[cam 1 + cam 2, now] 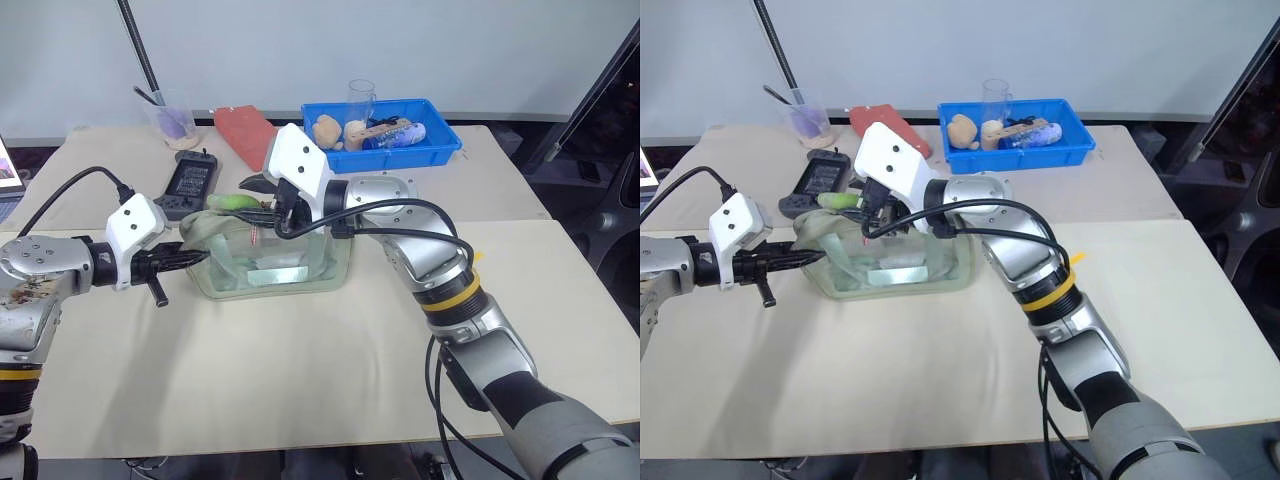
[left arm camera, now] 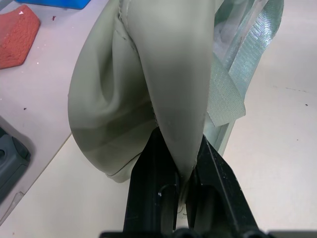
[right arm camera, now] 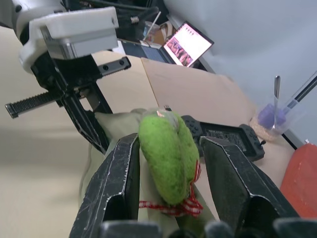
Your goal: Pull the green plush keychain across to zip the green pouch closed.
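Green pouch [image 1: 270, 262] on beige table [image 1: 300, 370]; left claw [image 2: 185, 171] pinching it; right claw [image 3: 171, 163] agape around green plush keychain [image 3: 168, 158].

A robotics lab or test workspace, not a home: two plain beige tables [image 1: 300, 370] are pushed together in front of a bare pale wall, with a black stand pole [image 1: 137, 45] rising behind them. Loose practice props sit along the far edge, among them a blue plastic tray [image 1: 440, 148] holding small odds and ends and a clear cup, a plastic cup with utensils [image 1: 170, 115], a reddish-orange pad [image 1: 243, 130] and a dark handheld controller [image 1: 190, 183]. An open laptop [image 3: 188, 44] at the table's edge shows a lit screen.
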Controlling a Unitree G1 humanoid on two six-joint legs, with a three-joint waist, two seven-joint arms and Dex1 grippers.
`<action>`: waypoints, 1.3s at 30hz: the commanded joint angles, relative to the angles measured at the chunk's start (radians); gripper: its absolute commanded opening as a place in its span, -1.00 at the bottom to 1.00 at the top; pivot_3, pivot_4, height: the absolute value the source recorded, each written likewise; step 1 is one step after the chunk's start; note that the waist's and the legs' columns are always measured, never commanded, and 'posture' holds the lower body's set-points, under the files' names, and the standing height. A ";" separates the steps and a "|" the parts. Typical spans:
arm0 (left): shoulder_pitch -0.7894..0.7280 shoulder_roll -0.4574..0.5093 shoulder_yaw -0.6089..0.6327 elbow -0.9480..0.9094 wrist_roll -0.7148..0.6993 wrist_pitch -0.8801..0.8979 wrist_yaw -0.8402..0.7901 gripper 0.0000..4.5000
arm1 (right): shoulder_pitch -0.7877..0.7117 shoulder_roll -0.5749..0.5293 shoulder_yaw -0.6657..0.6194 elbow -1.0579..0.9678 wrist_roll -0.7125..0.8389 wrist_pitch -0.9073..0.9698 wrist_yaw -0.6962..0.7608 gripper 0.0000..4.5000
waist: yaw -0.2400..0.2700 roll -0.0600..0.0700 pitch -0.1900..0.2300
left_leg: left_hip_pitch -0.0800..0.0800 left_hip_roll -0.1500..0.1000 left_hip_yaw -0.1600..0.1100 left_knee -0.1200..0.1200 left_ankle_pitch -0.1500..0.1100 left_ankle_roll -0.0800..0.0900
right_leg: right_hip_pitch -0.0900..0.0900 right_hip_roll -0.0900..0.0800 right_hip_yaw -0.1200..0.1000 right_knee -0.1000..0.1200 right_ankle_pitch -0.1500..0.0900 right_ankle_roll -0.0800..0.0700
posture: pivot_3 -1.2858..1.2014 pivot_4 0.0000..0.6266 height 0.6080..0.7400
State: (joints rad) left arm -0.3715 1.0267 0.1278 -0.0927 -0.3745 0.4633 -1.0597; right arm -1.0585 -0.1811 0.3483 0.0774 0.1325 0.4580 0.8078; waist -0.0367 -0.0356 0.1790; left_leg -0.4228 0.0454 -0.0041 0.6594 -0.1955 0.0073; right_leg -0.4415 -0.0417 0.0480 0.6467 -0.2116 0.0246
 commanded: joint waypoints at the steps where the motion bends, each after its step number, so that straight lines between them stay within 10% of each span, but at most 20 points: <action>1: -0.012 0.001 -0.004 -0.005 0.009 0.005 -0.003 -1.00 | -0.023 0.001 0.003 -0.004 -0.019 -0.025 0.010 -0.27 | 0.000 0.000 0.000 | 0.000 0.000 0.000 0.000 0.000 0.000 | 0.000 0.000 0.000 0.000 0.000 0.000 | 0.03 -0.52 1.00; 6: -0.006 -0.004 0.000 -0.013 0.007 0.007 -0.002 -1.00 | -0.021 0.000 -0.005 -0.011 -0.017 -0.015 0.032 -0.99 | 0.000 0.000 0.000 | 0.000 0.000 0.000 0.000 0.000 0.000 | 0.000 0.000 0.000 0.000 0.000 0.000 | 0.03 -0.52 1.00; 31: -0.033 -0.018 -0.024 0.094 0.054 -0.081 -0.017 -1.00 | 0.234 -0.396 -0.349 -0.350 0.090 0.363 -0.116 -0.99 | 0.013 0.000 0.000 | 0.000 0.000 0.000 0.000 0.000 0.000 | 0.000 0.000 0.000 0.000 -0.001 -0.002 | 0.03 -0.52 1.00; 39: -0.065 -0.028 -0.045 0.139 0.062 -0.105 -0.035 -1.00 | 0.415 -0.346 -0.308 -0.302 0.101 0.310 -0.145 -0.99 | 0.019 0.000 0.000 | 0.000 0.000 0.000 0.000 0.000 0.000 | 0.001 0.000 0.000 -0.001 -0.002 -0.001 | 0.03 -0.52 1.00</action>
State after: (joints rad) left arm -0.4324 0.9971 0.0881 0.0259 -0.3385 0.3620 -1.0937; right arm -0.6560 -0.5370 0.0320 -0.2279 0.2222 0.7974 0.6735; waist -0.0182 -0.0357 0.1788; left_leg -0.4218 0.0453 -0.0037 0.6592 -0.1955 0.0073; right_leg -0.4401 -0.0417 0.0482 0.6461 -0.2136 0.0241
